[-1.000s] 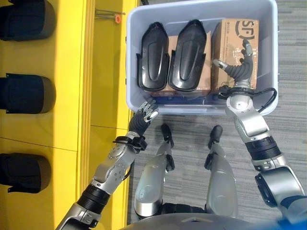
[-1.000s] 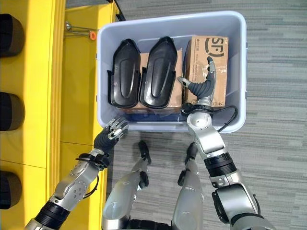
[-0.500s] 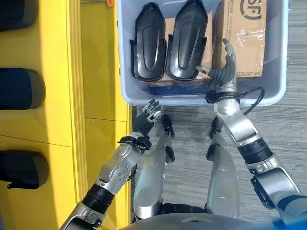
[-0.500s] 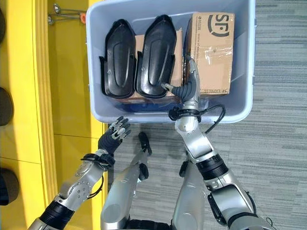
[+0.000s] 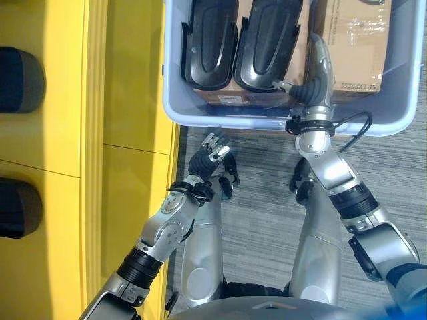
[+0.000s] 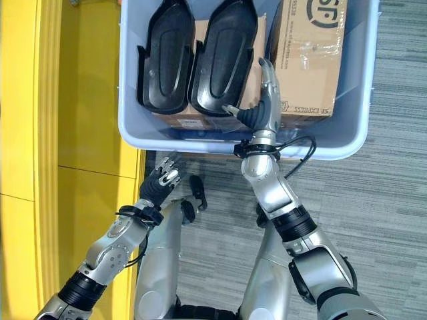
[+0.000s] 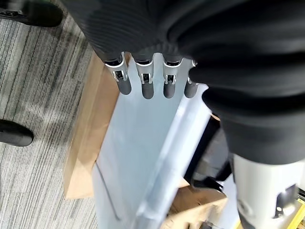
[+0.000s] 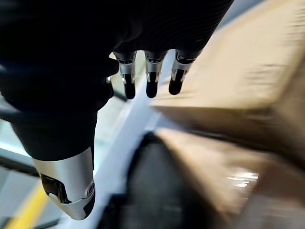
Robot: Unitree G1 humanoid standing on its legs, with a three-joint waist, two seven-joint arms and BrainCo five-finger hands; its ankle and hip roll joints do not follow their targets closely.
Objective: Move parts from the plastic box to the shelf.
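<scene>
The pale blue plastic box (image 5: 175, 113) holds two black moulded parts (image 5: 210, 40) (image 5: 270, 40), which lie side by side on brown cardboard. A taller cardboard box (image 5: 357, 47) stands to their right. My right hand (image 5: 315, 83) reaches over the front wall into the gap between the right black part and the cardboard box. It is open, fingers straight, thumb pointing at the part. Its wrist view shows the fingers (image 8: 151, 76) above the black part (image 8: 152, 191). My left hand (image 5: 208, 157) hangs open just outside the front wall (image 7: 143, 152), holding nothing.
The yellow shelf (image 5: 127, 133) runs along the left, close to the box's left side. Dark rounded parts (image 5: 20, 80) (image 5: 17, 207) sit in it. Grey carpet (image 5: 393, 187) lies around the box.
The camera has shifted, so the box now sits higher in view. My right hand slid from over the cardboard box to the gap beside the right black part. My left hand came slightly away from the box front.
</scene>
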